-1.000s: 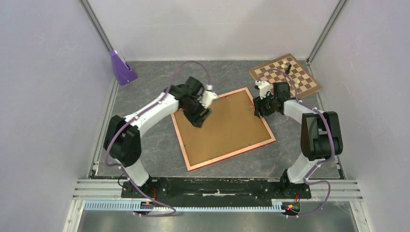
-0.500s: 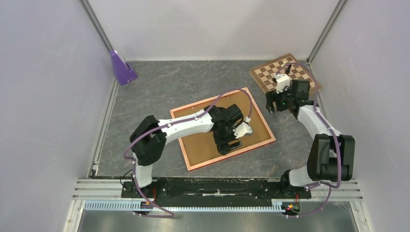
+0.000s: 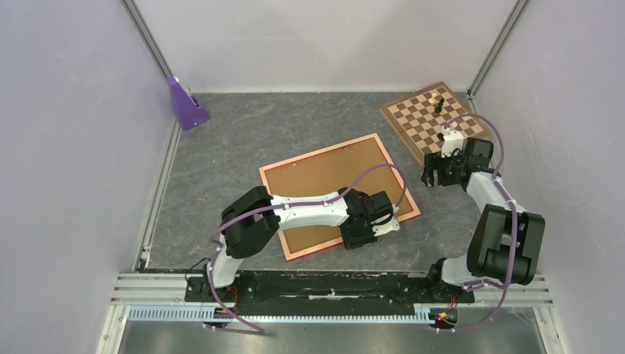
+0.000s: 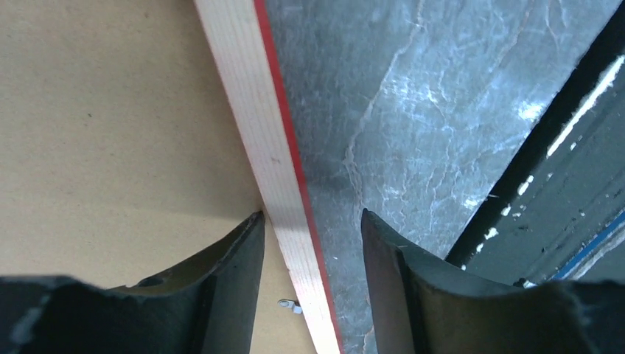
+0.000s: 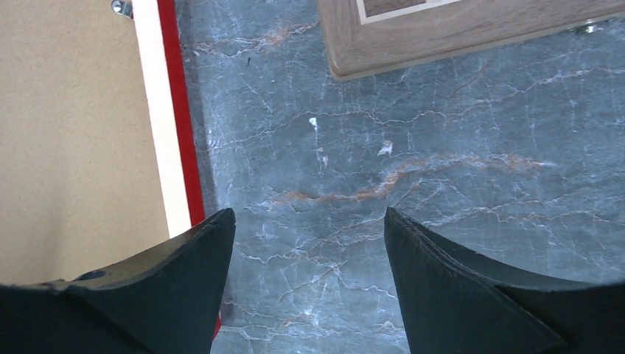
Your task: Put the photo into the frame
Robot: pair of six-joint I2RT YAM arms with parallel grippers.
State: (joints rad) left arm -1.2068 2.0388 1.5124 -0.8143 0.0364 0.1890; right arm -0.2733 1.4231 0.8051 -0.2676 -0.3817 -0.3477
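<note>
The orange-red frame [image 3: 318, 153] lies flat mid-table, back side up, with the brown backing board [image 3: 324, 181] filling it. The photo is not in view. My left gripper [image 3: 361, 236] is open at the frame's near edge. In the left wrist view [image 4: 311, 221] its jaws straddle the pale frame rail [image 4: 254, 125], one finger over the backing board [image 4: 110, 110], the other over the table. A small clip [image 4: 290, 304] sits by the rail. My right gripper [image 3: 433, 173] is open and empty over bare table, just right of the frame [image 5: 166, 125].
A brown chessboard [image 3: 433, 118] with a few pieces [image 3: 439, 104] lies at the back right; its corner shows in the right wrist view [image 5: 442, 37]. A purple object [image 3: 186, 103] stands at the back left. Walls close in both sides.
My left gripper swept from the frame's far left part across the backing board to its near right edge. My right gripper drew back from the frame's right edge, rightward.
</note>
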